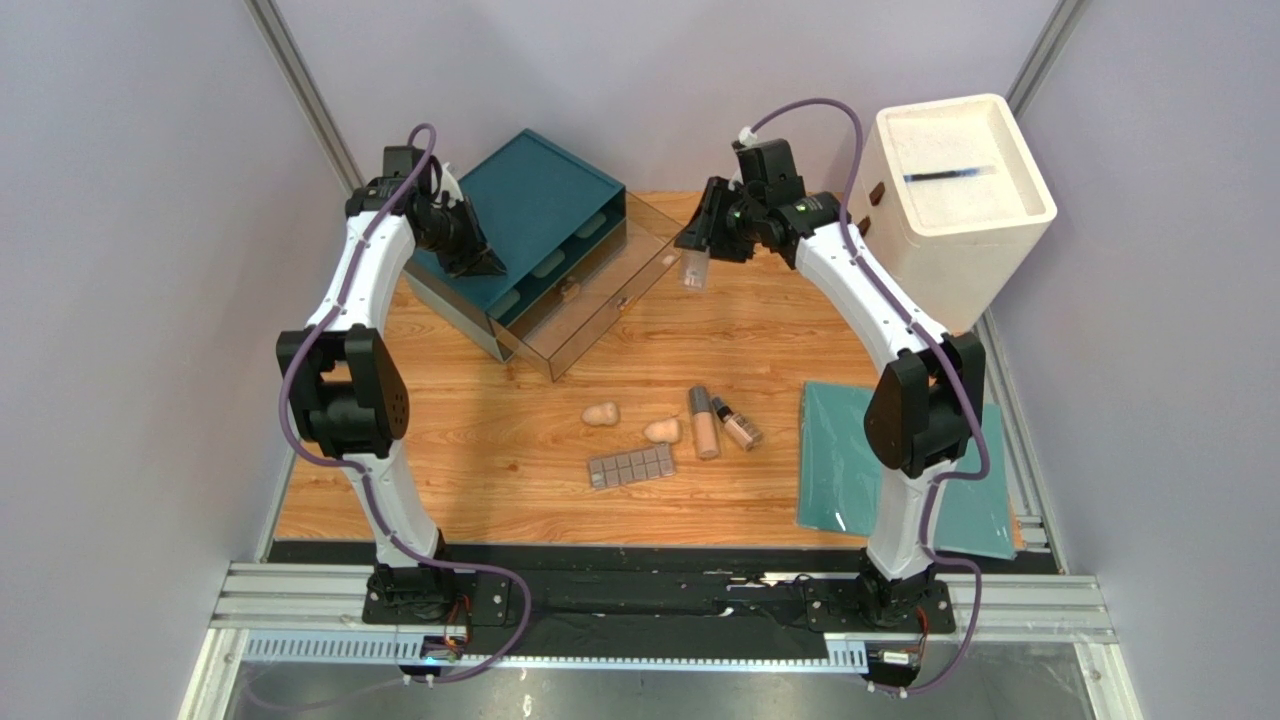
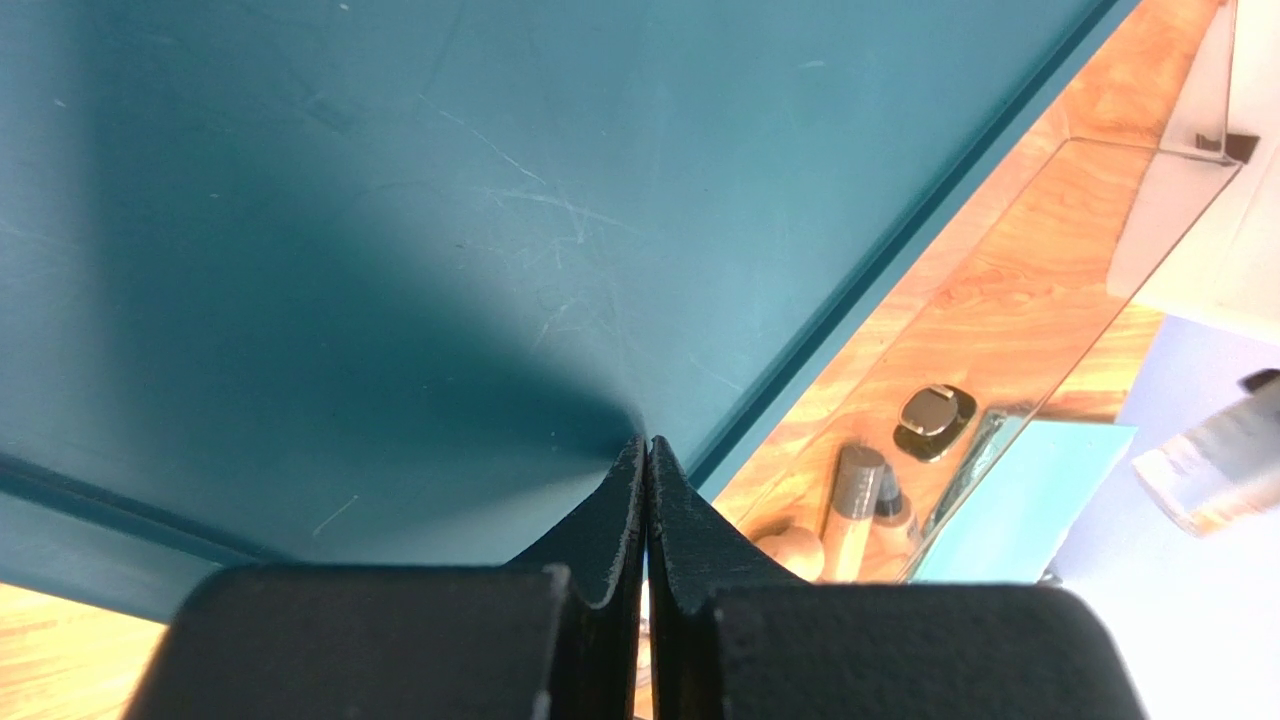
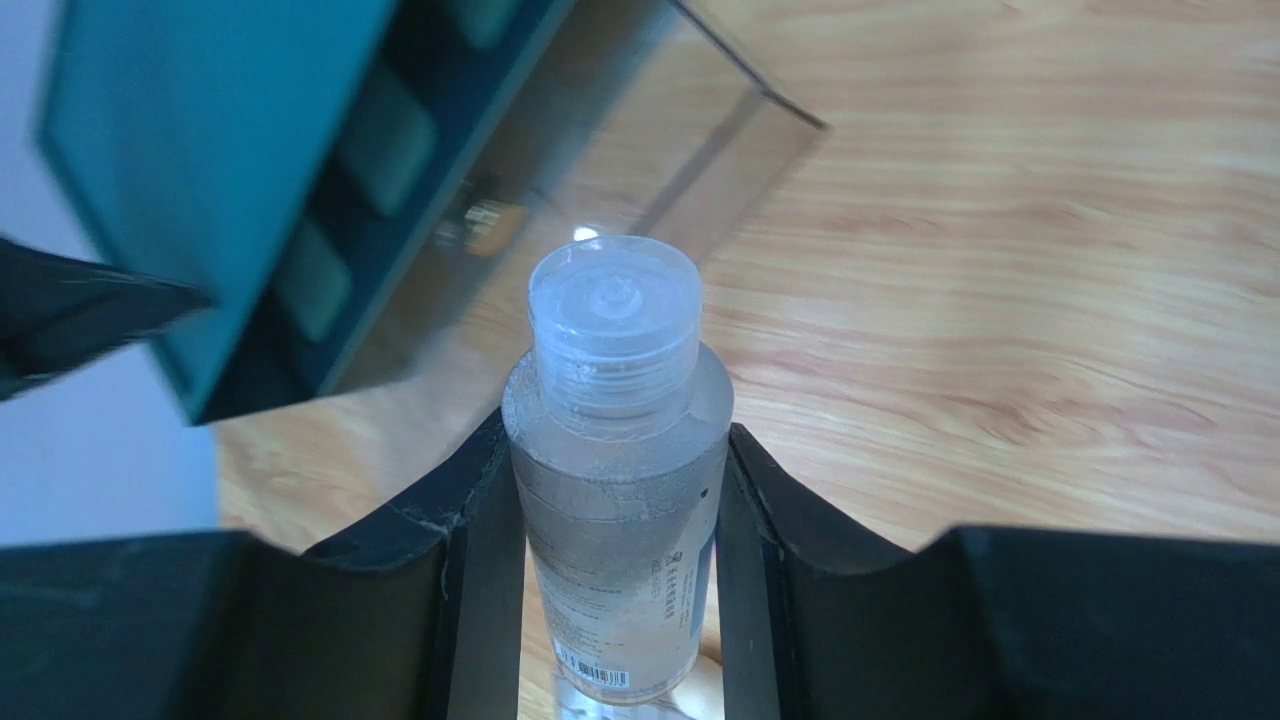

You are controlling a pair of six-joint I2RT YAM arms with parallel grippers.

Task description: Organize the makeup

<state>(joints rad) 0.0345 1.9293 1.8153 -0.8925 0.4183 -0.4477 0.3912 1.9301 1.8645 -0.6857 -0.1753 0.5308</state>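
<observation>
Now the right claw (image 3: 613,450) squeezes a clear bottle (image 3: 616,375) around its middle, cap sticking out. The left claw (image 2: 646,450) is closed against the teal box (image 2: 376,225).

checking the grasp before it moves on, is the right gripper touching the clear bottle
Touching. In the right wrist view both fingers of the right gripper press flush against the clear bottle, no gap.

White arms (image 1: 365,278), black joints, purple cables (image 1: 819,105)
</observation>
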